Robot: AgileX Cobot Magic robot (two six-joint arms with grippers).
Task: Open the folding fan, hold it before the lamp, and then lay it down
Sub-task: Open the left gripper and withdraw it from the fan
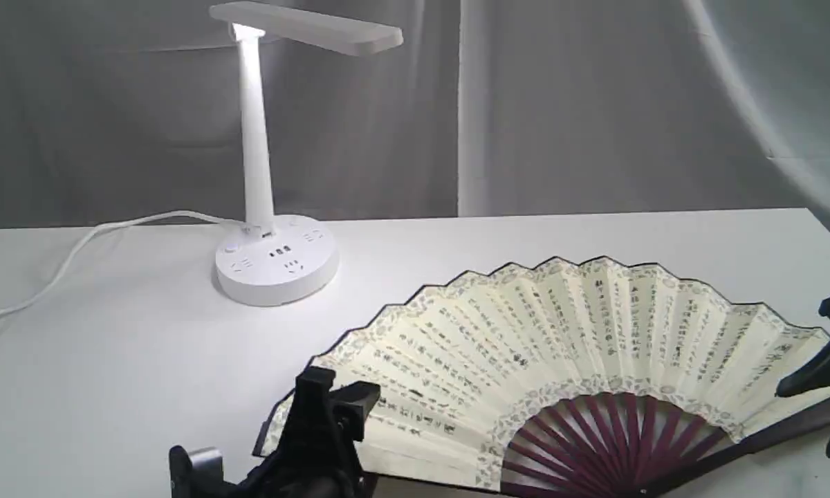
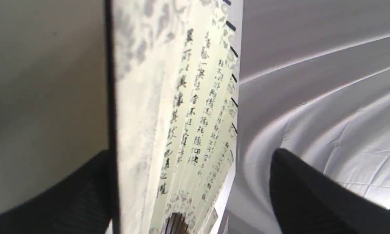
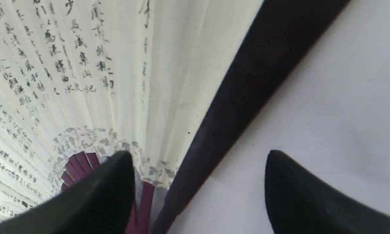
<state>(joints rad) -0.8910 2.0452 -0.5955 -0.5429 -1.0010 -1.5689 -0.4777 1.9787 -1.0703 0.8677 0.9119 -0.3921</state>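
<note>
The folding fan [image 1: 560, 346] is spread wide at the table's front, right of the lamp [image 1: 257, 159], whose head is lit. Its cream leaf with black calligraphy [image 2: 182, 97] and its maroon ribs [image 1: 609, 436] face the exterior camera. My left gripper [image 1: 339, 408] is open at the fan's left end, with the leaf and dark guard standing between its fingers [image 2: 295, 182]. At the right end my right gripper [image 1: 806, 420] is open astride the blackish guard [image 3: 263, 65], which crosses the gap between its fingers [image 3: 117, 175]. Whether the fan rests on the table is unclear.
The lamp's round base [image 1: 277, 266] stands at mid-left on the white table [image 1: 111, 360], with its white cord [image 1: 76, 249] trailing off to the left. A grey curtain [image 1: 595, 104] hangs behind the table's far edge.
</note>
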